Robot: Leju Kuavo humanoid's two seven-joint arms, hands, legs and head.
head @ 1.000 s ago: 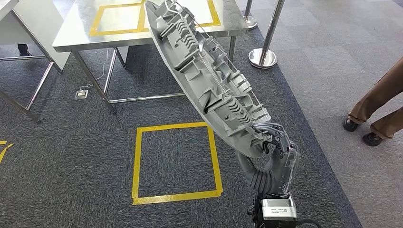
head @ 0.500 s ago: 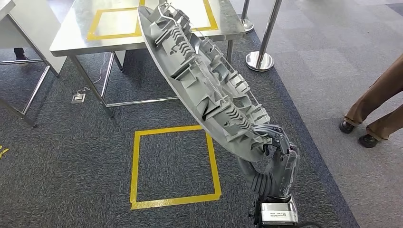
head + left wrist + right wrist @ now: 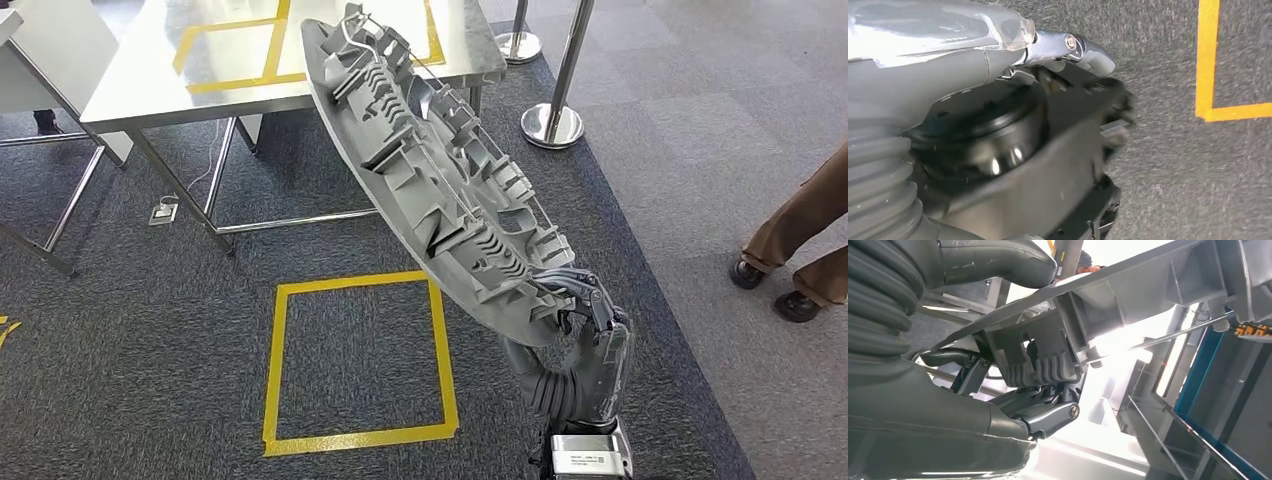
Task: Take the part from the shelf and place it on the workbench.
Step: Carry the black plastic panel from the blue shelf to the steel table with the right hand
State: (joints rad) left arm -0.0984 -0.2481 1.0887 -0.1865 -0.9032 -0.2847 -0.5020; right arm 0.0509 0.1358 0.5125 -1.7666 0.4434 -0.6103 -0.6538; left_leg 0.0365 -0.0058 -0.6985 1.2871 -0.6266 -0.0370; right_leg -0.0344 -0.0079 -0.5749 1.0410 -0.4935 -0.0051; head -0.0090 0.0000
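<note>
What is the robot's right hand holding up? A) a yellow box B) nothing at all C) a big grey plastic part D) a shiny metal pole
C: in the head view the right hand wraps its fingers around the lower end of the long grey ribbed part, which slants up toward the workbench.

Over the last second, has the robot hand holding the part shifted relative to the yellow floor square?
Cannot tell. The whole head view shifted, so the camera moved. The right robot hand grips the part beside the yellow floor square as before.
</note>
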